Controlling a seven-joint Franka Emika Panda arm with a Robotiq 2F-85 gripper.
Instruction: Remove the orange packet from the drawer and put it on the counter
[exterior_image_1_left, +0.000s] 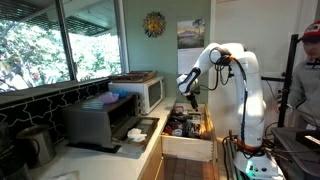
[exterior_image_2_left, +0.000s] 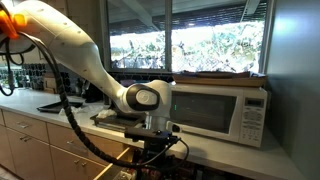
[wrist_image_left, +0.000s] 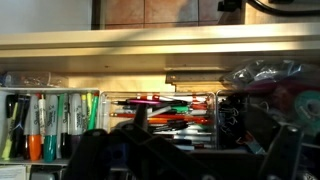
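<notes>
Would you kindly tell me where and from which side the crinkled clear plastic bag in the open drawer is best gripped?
Probably by its bunched top, pinched from straight above: the crinkled clear plastic bag seems to rise above the other clutter in the pale wooden drawer, and red and green pens lie close beside it.

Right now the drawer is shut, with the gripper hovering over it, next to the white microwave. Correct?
Not quite. The drawer is pulled open, not shut: an exterior view shows its contents exposed, and the wrist view looks onto pens inside it. The rest holds: the gripper hovers over it, next to the white microwave.
</notes>
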